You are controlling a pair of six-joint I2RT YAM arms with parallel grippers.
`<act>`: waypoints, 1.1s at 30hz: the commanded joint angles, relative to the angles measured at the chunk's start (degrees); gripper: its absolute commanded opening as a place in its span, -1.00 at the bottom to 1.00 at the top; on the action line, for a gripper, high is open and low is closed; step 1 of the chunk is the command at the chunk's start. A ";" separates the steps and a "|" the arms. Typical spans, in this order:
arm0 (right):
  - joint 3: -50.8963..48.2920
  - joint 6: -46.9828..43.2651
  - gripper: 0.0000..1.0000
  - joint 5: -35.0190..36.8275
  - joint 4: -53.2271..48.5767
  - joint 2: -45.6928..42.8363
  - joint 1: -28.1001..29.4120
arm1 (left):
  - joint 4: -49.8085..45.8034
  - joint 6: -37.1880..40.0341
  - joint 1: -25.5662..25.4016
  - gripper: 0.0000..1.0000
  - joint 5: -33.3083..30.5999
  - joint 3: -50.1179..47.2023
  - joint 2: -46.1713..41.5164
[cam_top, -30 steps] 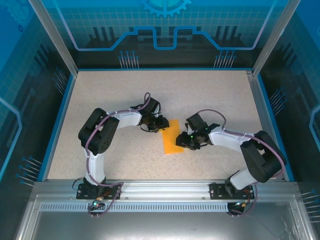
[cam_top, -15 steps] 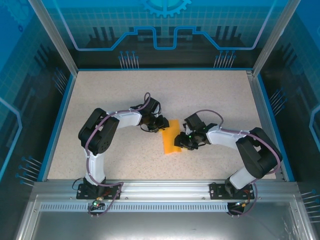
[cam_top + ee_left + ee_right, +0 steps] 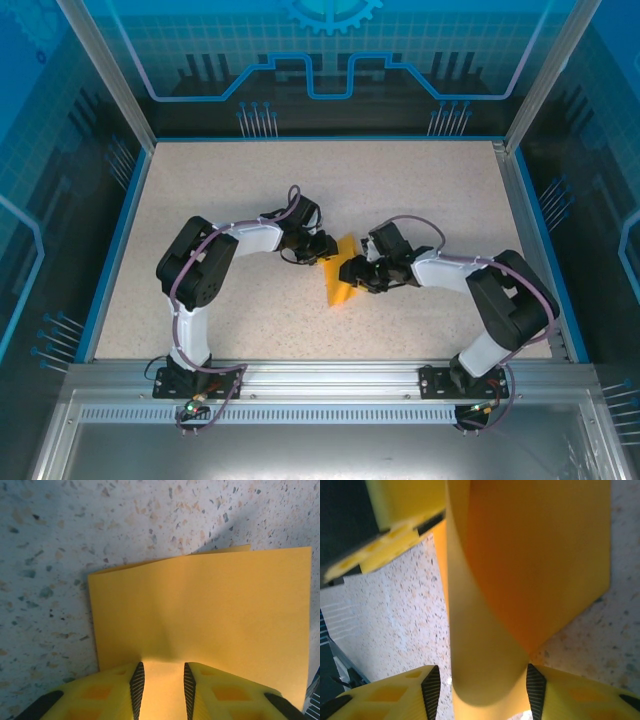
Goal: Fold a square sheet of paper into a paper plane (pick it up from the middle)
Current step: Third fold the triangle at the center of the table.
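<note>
The orange paper (image 3: 340, 282) lies mid-table as a folded strip, its right side lifted and rolled leftward. In the left wrist view the paper (image 3: 200, 605) is flat on the table with a pucker at my fingertips. My left gripper (image 3: 161, 672) rests on its left edge with a narrow gap between the jaws, sitting at the paper's upper left (image 3: 325, 250) in the top view. My right gripper (image 3: 353, 272) is half open. A curled flap of paper (image 3: 530, 555) rises between its fingers (image 3: 484, 685). The left gripper's yellow finger (image 3: 395, 535) shows beyond the flap.
The speckled tabletop (image 3: 250, 190) is bordered by a blue rim and aluminium frame posts (image 3: 110, 70). Both arm bases stand at the near edge (image 3: 320, 375). Nothing else lies on the table around the paper.
My right gripper has moved left, pushing the paper's right side up and over, so the flat rectangle now looks narrower and pointed. The left gripper has stayed in place.
</note>
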 commanded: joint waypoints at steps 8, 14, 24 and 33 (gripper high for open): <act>6.88 -5.02 0.15 -2.85 -1.86 4.73 -3.10 | -3.32 0.47 0.25 -0.37 -0.06 -1.94 0.00; 8.39 -7.69 0.12 -2.73 -4.14 5.40 -4.21 | -3.71 0.61 0.19 -0.37 -0.03 -1.90 -0.01; 8.30 -7.45 -0.45 -4.07 -4.03 8.09 -5.09 | -2.90 1.78 0.24 -0.35 1.23 -1.68 -2.14; 5.49 -0.60 -0.88 -4.10 1.14 7.52 -5.05 | -3.08 4.65 0.27 -0.19 -0.75 -4.07 -10.96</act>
